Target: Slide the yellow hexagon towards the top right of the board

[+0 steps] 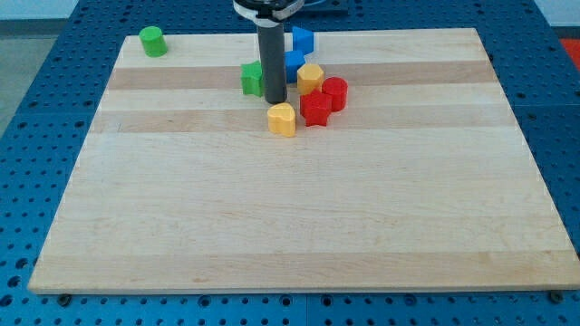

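Dark rod, no pincer to judge, my tip (275, 100) beside green block (251, 78), near yellow hexagon block (310, 77), wooden board (299, 217)

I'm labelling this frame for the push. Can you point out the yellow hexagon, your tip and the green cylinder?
yellow hexagon (310, 76): camera view, on its top face.
my tip (275, 100): camera view, at the rod's very lower end.
green cylinder (151, 40): camera view, on its upper side.

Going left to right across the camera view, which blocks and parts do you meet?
Green cylinder → green block → my tip → yellow hexagon → red cylinder.
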